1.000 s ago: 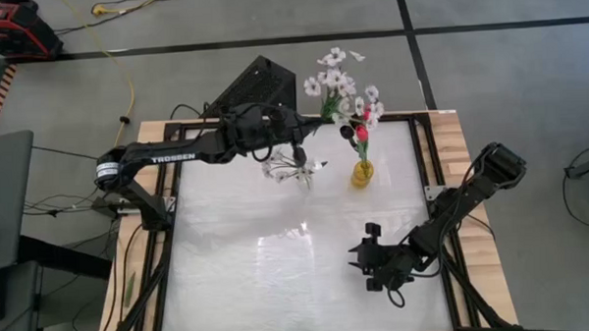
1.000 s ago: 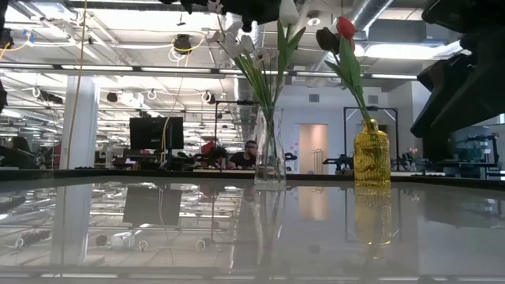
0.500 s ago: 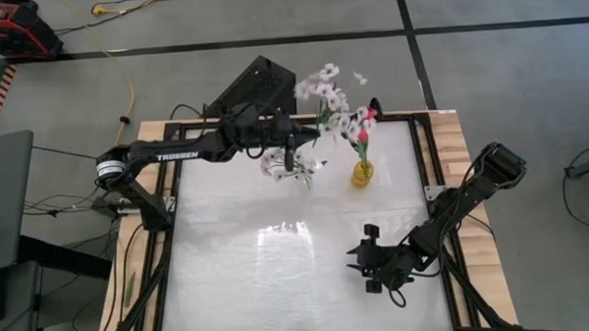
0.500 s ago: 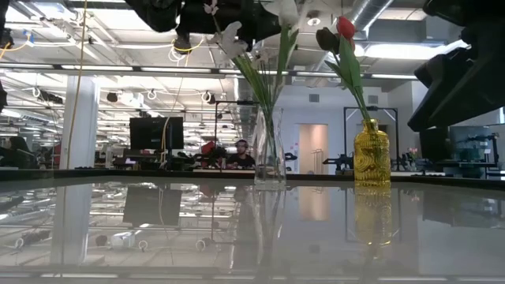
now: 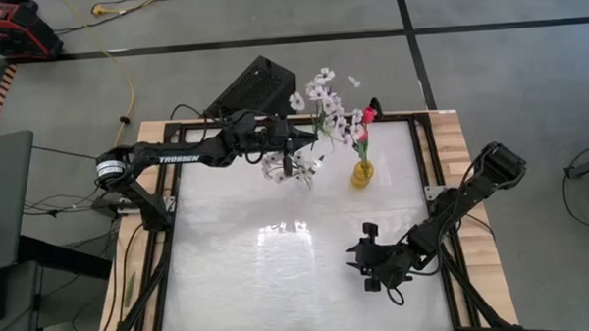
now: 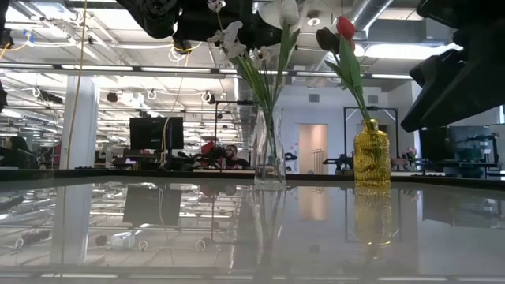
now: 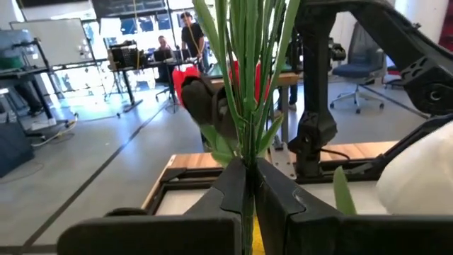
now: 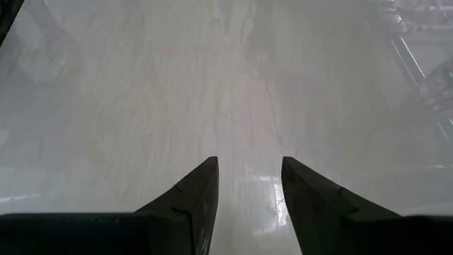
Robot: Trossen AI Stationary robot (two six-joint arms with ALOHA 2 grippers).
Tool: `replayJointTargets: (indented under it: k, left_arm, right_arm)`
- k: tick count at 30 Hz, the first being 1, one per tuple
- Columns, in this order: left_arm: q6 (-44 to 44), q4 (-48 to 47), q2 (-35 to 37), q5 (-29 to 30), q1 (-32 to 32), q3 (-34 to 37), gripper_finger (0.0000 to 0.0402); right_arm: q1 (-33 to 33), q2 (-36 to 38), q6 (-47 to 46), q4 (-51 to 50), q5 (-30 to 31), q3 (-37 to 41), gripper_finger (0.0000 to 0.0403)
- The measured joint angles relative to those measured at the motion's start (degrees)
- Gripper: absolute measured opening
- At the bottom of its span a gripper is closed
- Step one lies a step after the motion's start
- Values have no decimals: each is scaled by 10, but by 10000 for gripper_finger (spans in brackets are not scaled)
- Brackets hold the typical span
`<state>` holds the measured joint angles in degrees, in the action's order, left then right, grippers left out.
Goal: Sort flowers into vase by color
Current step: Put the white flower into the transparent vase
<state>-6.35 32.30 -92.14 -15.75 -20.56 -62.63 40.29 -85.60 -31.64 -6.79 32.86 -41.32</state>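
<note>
white sprigs [image 5: 324, 98] shifted left | left gripper [image 7: 249, 185] clamps stems, ends hidden

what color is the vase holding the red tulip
Yellow glass vase; the low view shows it best.

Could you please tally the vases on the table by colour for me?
Clear glass vase: 1, with the left gripper shut on green stems held in the air
Yellow vase: 1
Total: 2
</note>
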Motion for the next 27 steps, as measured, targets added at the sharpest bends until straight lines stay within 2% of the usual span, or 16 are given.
replayJointTargets:
  k: [6, 14, 17, 20, 23, 27]
  left_arm:
    - [11, 6, 4, -1, 0, -3, 0]
    - [37, -17, 66, -1, -15, -62, 0]
    - [35, -35, 68, 26, -38, -88, 0]
    - [53, -38, 54, 31, -87, -111, 0]
    - [130, -52, 20, -24, -162, -132, 0]
    - [242, 0, -54, -158, -234, -143, 0]
  right_arm:
    - [-3, 0, 0, 0, 0, 0, 180]
    - [-3, 0, 2, 0, 0, 0, 180]
    - [-3, 0, 2, 0, -1, 0, 180]
    - [-3, 0, 1, 0, -1, 0, 180]
    - [-3, 0, -12, 1, -1, 0, 180]
    - [-3, 0, -18, 9, -1, 0, 180]
